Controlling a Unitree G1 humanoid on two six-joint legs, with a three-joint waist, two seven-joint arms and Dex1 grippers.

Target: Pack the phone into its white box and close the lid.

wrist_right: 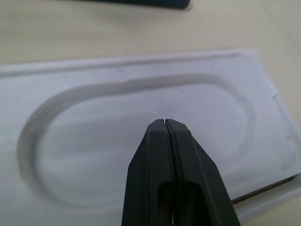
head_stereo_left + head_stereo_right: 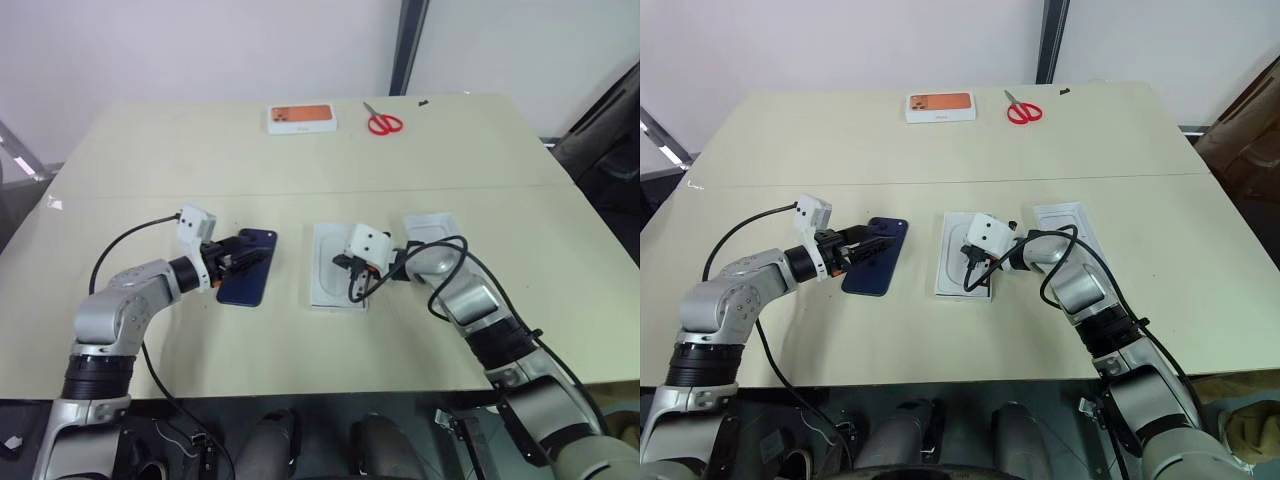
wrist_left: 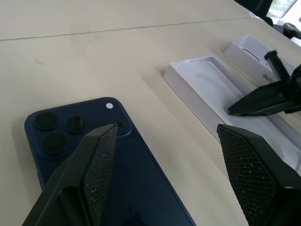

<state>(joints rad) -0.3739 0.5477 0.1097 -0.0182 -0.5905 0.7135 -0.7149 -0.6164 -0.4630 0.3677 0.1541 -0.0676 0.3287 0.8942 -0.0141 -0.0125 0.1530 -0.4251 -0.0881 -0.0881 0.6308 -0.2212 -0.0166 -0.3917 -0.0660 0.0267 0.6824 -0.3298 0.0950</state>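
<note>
On the beige table [image 2: 480, 170], the left gripper [image 2: 243, 256] gapes empty over the phone [image 2: 250, 283]; the right gripper [image 1: 166, 123], pinched closed and empty, points down at the flat white insert [image 1: 141, 94].

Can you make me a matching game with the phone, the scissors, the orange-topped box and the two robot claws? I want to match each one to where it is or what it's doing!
Things:
1. phone
2. scissors
3. orange-topped box
4. right claw

Places or states:
A. shut, over the white insert with an oval dip
B. far edge of the table, red handles
C. lying face down beside the open left claw
D. far edge, left of the scissors

Pairs: 1-C, 2-B, 3-D, 4-A
</note>
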